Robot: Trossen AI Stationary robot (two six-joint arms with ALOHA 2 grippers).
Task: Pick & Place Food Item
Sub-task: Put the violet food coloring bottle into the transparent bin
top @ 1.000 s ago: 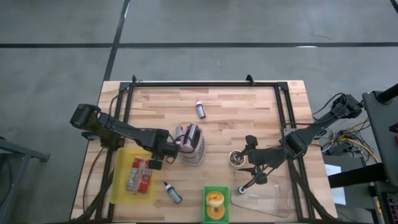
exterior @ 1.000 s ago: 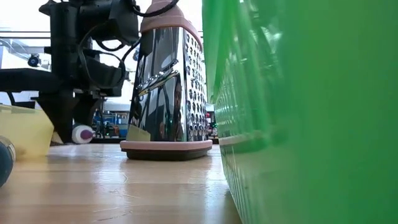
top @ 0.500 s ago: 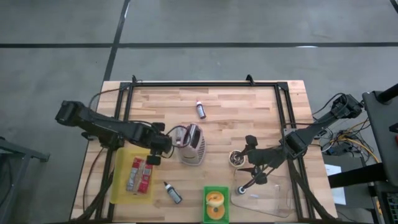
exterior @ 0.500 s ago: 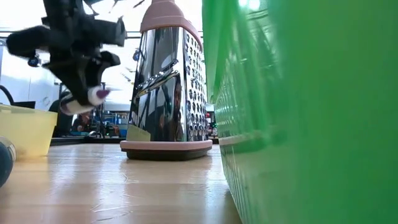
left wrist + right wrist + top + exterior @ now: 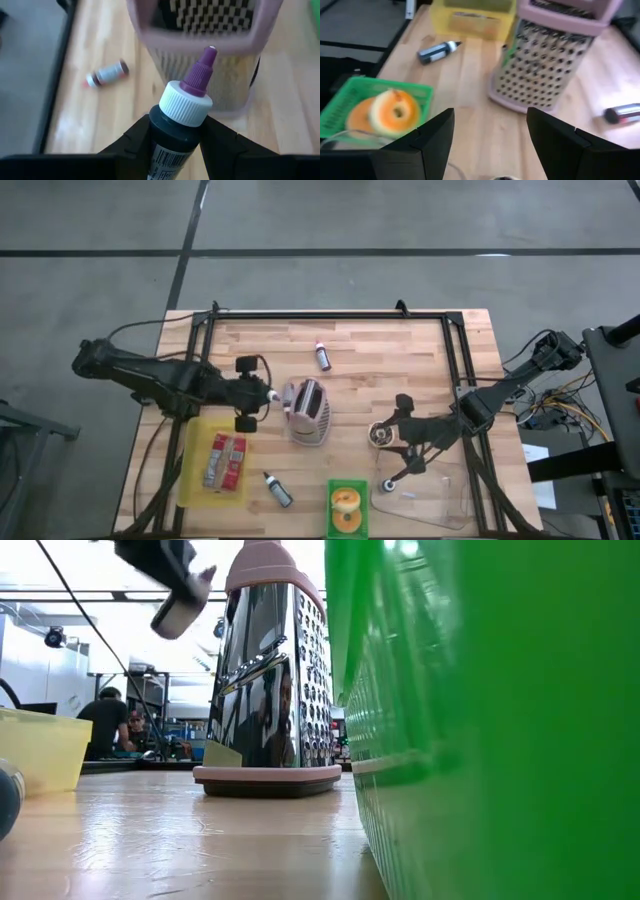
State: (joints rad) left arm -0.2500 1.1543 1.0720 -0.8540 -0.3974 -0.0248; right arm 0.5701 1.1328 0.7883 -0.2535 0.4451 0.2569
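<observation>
My left gripper point(image 5: 262, 395) hovers above the table just left of the pink-rimmed metal grater point(image 5: 308, 411), shut on a small dark bottle point(image 5: 175, 127) with a white cap and purple nozzle. In the low view the bottle point(image 5: 178, 610) hangs high and tilted. A second small bottle point(image 5: 278, 489) lies near the front edge, and a third point(image 5: 322, 357) lies farther back. A green basket point(image 5: 330, 520) at the front holds donuts point(image 5: 395, 112). My right gripper point(image 5: 398, 445) waits open, right of the grater, with nothing between its fingers point(image 5: 436, 136). My left gripper pinches the bottle's dark body just below the white cap point(image 5: 165, 131) between its two fingers. The fingers slant down from the table's left and lie along the bottle. The nozzle end point(image 5: 202, 75) sticks out past the fingertips toward the grater. The bottle is lifted clear of the table.
A yellow bin point(image 5: 192, 480) with red packets sits at the front left. A clear tray point(image 5: 440, 505) lies at the front right, and a small round brown thing point(image 5: 379, 436) sits by my right gripper. A black frame point(image 5: 330, 315) borders the table.
My left gripper has risen well above the table with the bottle and drawn back a little toward the left and far edges. It has tipped up from pointing steeply down to a slant. The bottle has gone from near the tabletop to high beside the grater's top.
</observation>
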